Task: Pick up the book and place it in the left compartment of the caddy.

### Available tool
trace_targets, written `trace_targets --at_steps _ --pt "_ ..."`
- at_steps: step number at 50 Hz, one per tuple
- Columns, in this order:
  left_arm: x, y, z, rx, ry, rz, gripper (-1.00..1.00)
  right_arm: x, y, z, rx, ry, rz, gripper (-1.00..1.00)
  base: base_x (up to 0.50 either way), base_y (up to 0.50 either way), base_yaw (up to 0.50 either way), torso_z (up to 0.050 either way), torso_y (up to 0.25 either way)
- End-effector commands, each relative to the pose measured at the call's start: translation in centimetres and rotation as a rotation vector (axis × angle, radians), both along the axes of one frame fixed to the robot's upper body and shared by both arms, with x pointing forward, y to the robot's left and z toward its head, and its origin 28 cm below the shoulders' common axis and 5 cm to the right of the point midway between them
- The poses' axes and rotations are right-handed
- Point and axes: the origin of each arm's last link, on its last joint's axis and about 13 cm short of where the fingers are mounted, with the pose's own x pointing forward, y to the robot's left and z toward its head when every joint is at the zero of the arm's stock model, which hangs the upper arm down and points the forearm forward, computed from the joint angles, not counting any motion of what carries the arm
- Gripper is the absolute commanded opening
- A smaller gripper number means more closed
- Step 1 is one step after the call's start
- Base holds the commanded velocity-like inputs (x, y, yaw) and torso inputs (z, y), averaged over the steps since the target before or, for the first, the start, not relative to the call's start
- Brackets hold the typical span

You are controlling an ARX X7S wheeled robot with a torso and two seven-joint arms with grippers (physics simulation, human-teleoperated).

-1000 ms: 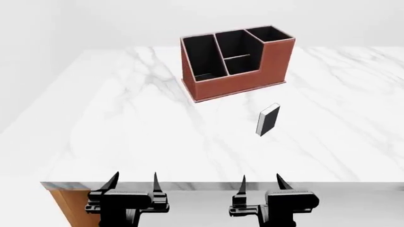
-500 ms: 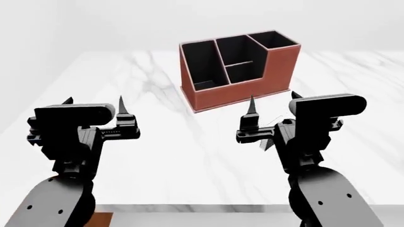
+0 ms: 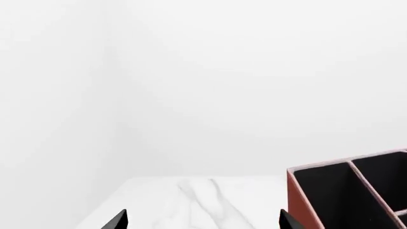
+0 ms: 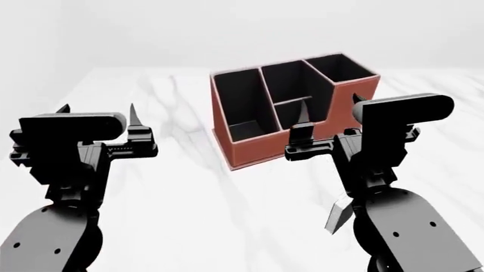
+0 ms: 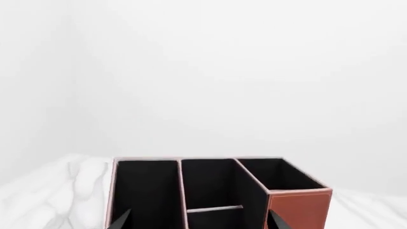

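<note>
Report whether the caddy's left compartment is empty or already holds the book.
Empty. The head view shows only black lining inside the left compartment of the caddy; the book still lies on the table beside the right arm.

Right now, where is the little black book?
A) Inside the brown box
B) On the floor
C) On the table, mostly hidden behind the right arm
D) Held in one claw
C: in the head view only a pale sliver of the book shows on the marble table beside the right arm; both claws are open and empty.
</note>
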Motion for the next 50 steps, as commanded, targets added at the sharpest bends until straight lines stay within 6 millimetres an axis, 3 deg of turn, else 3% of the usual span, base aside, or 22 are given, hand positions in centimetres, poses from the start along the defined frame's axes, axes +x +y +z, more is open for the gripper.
trace_targets --at_steps 1,25,45,50 --pt "-0.13 0.17 -0.35 0.001 0.002 0.014 1.0 0.05 0.03 -0.12 -0.004 0.002 0.004 1.0 0.5 0.0 0.0 0.0 0.0" --pt "-0.26 0.4 -0.39 -0.003 0.005 0.023 1.0 0.06 0.06 -0.39 0.0 0.006 0.003 1.0 0.5 0.05 0.0 0.0 0.001" --pt "-0.21 0.45 -0.34 -0.003 0.004 0.024 1.0 -0.04 0.09 -0.49 -0.006 0.008 0.033 1.0 0.2 0.0 0.0 0.0 0.001" --pt "-0.22 0.48 -0.4 -0.006 0.006 0.024 1.0 0.41 0.14 -0.5 -0.019 0.101 0.001 1.0 0.0 0.0 0.0 0.0 0.002"
